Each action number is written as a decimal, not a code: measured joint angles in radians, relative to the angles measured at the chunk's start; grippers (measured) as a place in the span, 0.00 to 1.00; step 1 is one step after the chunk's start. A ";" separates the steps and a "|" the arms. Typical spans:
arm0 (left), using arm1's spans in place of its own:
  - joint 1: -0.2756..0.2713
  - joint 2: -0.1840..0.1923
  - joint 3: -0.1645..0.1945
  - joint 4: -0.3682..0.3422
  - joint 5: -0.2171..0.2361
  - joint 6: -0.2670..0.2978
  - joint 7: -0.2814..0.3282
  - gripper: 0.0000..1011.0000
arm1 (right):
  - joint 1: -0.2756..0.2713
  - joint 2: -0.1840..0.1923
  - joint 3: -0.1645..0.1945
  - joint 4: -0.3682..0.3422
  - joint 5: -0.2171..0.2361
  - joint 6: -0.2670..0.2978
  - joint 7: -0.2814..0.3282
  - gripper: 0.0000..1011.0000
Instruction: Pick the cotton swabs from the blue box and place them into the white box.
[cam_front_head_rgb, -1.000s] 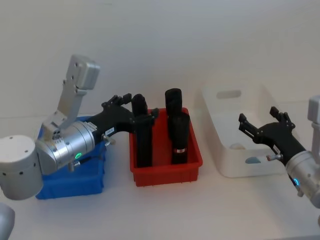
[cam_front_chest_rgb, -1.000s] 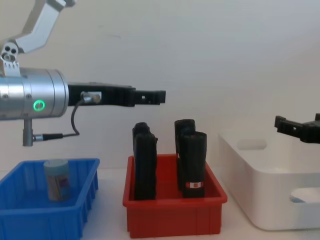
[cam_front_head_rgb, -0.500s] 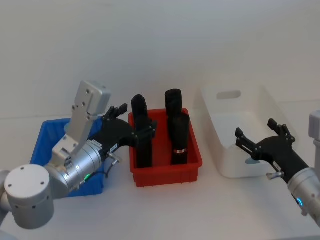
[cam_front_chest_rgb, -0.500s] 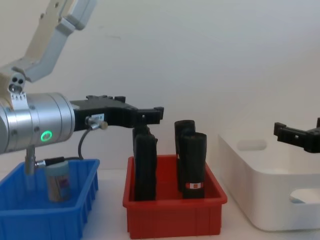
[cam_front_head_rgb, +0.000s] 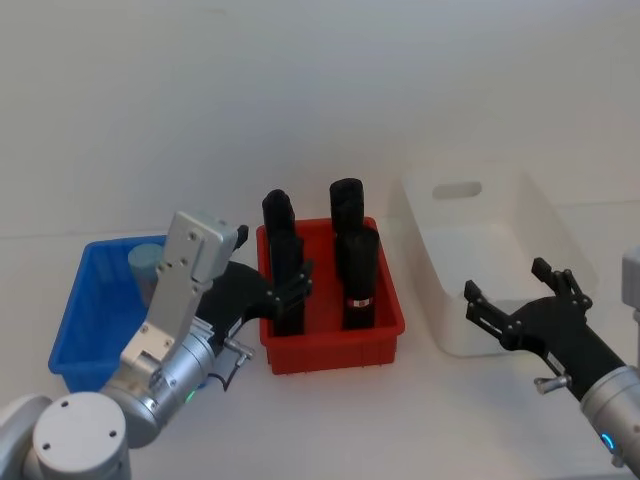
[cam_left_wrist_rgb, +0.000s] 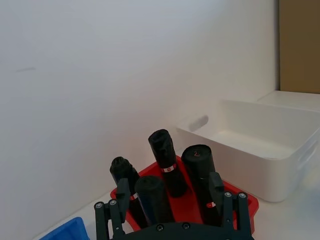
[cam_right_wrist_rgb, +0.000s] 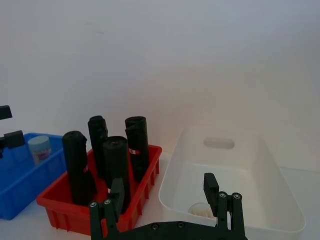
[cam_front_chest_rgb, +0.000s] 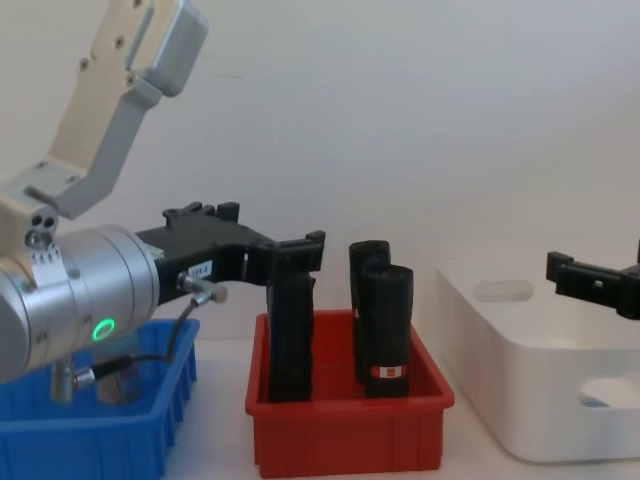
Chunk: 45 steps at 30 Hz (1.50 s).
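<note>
One jar of cotton swabs (cam_front_head_rgb: 147, 262), clear with a pale blue lid, stands upright in the blue box (cam_front_head_rgb: 78, 318), near its 12 o'clock wall. Blue box at 9 o'clock; open-topped white box (cam_front_head_rgb: 470, 250) at 3 o'clock.

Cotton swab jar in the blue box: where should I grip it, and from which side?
Grip the cotton swab jar around its round body just below the lid, coming straight down from above. It stands upright near the back of the blue box, whose walls would likely block a sideways reach.
</note>
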 joint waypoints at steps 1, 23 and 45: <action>0.011 0.001 0.005 -0.008 0.007 -0.011 0.020 0.99 | -0.003 0.001 0.000 -0.004 -0.001 0.001 -0.001 0.99; 0.057 0.005 0.027 -0.042 0.038 -0.054 0.103 0.99 | -0.015 0.002 0.001 -0.019 -0.002 0.004 -0.002 0.99; 0.057 0.005 0.026 -0.042 0.037 -0.053 0.103 0.99 | 0.047 -0.023 -0.004 0.061 -0.031 -0.006 0.068 0.99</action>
